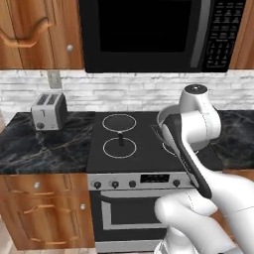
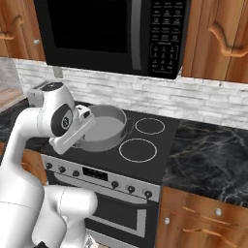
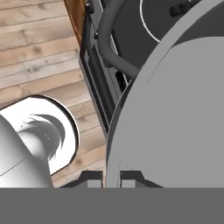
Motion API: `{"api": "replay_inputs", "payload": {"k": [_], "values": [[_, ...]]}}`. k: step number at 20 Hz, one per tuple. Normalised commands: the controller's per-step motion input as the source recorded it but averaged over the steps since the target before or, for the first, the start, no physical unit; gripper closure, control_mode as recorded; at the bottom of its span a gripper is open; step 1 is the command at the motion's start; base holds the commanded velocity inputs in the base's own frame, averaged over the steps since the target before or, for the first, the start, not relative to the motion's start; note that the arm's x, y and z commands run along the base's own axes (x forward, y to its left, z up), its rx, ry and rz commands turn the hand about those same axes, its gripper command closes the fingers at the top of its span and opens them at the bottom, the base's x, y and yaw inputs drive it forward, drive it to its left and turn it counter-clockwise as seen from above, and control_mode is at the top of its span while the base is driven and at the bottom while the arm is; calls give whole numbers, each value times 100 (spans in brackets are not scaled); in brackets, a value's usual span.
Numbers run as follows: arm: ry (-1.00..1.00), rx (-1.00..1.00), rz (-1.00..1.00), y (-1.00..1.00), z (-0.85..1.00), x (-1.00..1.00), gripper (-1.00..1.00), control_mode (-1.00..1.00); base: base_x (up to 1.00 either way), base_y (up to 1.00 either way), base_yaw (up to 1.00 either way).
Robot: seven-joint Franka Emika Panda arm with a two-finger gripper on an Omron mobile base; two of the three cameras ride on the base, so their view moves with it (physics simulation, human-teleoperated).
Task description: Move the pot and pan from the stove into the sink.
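My gripper (image 3: 110, 183) is shut on the rim of the grey pot (image 2: 102, 128), which hangs just above the middle of the stove (image 1: 144, 130). In the hand view the pot's wall (image 3: 175, 122) stands between the two dark fingertips. From the left base view only a curve of the pot (image 1: 165, 115) shows behind my forearm. A small dark stick-like thing lies across the back edge of the bare front left burner. A burner marking appears as a pale ring at the top of the hand view. The sink is out of view.
A toaster (image 1: 48, 111) stands on the black marble counter (image 1: 44, 146) left of the stove. A black microwave (image 2: 111, 34) hangs above the cooktop (image 2: 145, 160). More counter (image 2: 208, 155) lies to the right. The oven door handle (image 3: 109, 48) and wooden floor (image 3: 39, 57) are below.
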Motion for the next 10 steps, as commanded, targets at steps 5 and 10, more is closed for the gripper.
{"api": "replay_inputs", "payload": {"k": [5,10], "values": [[0,0,0,0,0,0,100,100,-28,-6,42],[0,0,0,0,0,0,100,100,-21,-11,45]]}}
